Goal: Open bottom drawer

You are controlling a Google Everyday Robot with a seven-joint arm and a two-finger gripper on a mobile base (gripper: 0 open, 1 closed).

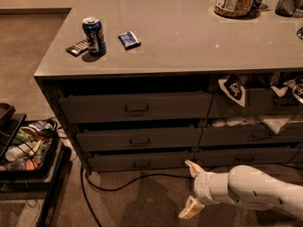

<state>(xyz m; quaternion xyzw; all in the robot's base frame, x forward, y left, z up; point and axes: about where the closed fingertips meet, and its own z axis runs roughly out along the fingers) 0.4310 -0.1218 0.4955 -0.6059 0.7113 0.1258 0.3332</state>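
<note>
Hovering before the right end of the slim dark-grey bottom drawer (140,161), our white two-finger gripper (190,189) was released, fingers spread; we saw the drawer barely ajar, its inside hidden.

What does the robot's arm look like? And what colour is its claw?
The arm is smooth, chubby and white, like a rounded tube, with a ring-shaped cuff at the wrist. The claw, down low by the floor in front of the bottom drawer, has two wedge-shaped fingers in a creamy, yellowish colour. No cables show on it.
</note>
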